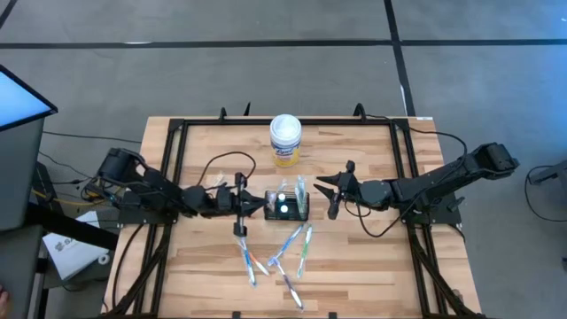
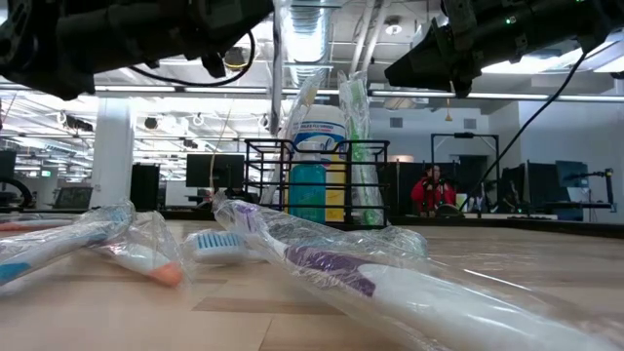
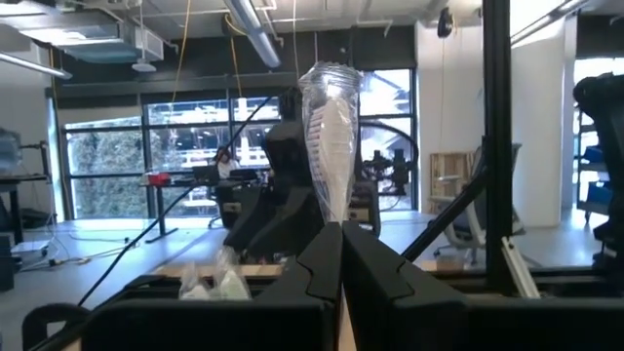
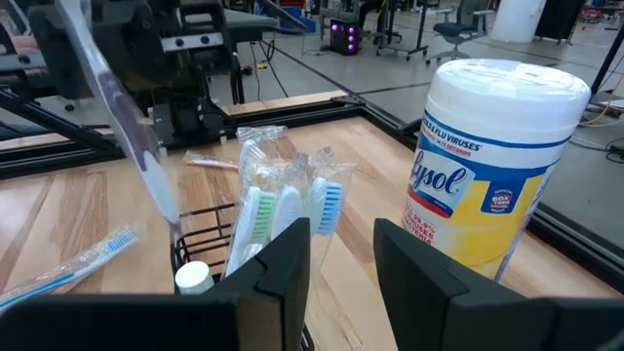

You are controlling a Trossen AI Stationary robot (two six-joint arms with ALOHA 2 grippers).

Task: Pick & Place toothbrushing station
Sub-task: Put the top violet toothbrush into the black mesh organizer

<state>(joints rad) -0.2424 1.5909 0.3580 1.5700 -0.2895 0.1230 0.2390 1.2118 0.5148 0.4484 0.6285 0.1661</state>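
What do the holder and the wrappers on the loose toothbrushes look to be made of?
The holder looks like thin black wire, probably coated metal: an open grid of bars shows in the low view. The toothbrush wrappers look like clear, glossy plastic film: crinkled, with the brushes visible through them.

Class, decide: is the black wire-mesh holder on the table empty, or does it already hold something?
Not empty. The wire-mesh holder has wrapped toothbrushes standing upright in it, heads above the rim, in the right wrist view; the low view shows them too.

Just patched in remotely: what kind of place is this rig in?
Probably an open lab or office workshop: exposed ceiling ducts, desks with monitors, and a person seated beyond the wooden table.
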